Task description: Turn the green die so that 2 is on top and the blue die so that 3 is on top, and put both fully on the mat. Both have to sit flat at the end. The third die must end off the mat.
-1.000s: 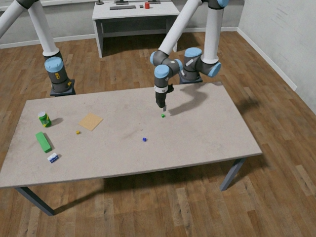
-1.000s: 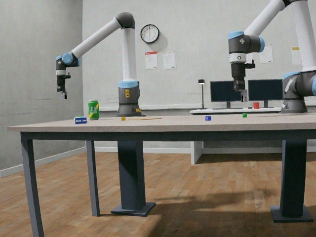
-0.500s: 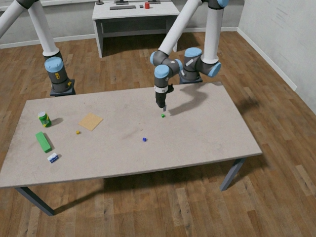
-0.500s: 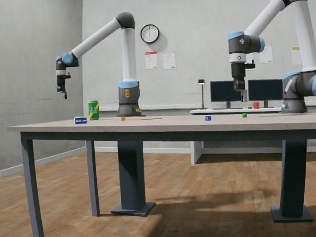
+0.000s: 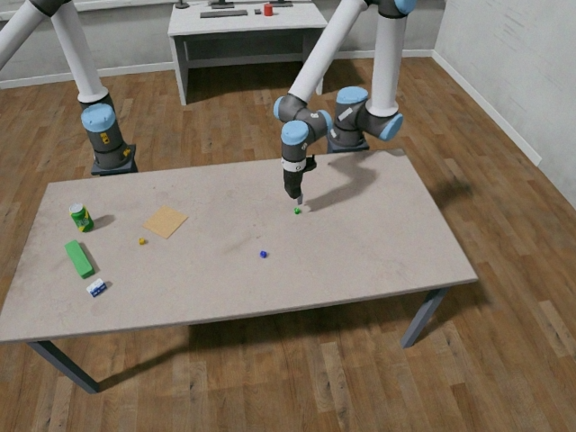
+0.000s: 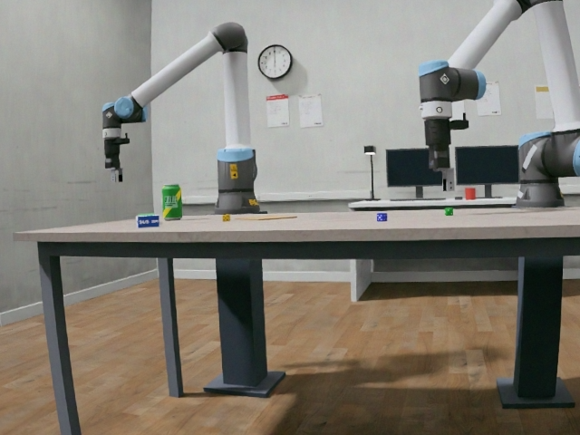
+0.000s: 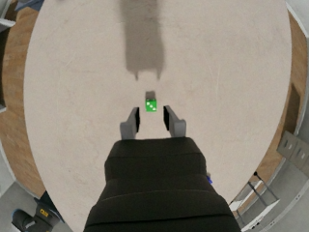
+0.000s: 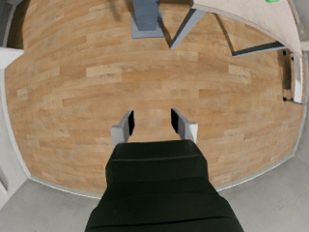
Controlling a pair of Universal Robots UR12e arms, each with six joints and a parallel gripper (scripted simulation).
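The green die (image 5: 296,211) (image 6: 449,211) (image 7: 151,105) lies on the table, its upper face showing what looks like three pips in the left wrist view. My left gripper (image 5: 300,201) (image 6: 448,180) (image 7: 152,113) is partly open and empty, pointing down above the green die. The blue die (image 5: 263,254) (image 6: 381,217) (image 7: 210,179) lies on the table nearer its front; its top number is too small to read. The yellow die (image 5: 141,241) (image 6: 226,217) lies off the tan mat (image 5: 165,221) (image 6: 266,217), which holds nothing. My right gripper (image 6: 116,175) (image 8: 153,117) is open and empty, high beyond the table's end.
A green can (image 5: 81,218) (image 6: 171,202), a long green block (image 5: 79,258) and a small blue and white box (image 5: 96,287) (image 6: 148,220) stand or lie at the table's left end in the top view. A desk (image 5: 246,25) stands behind.
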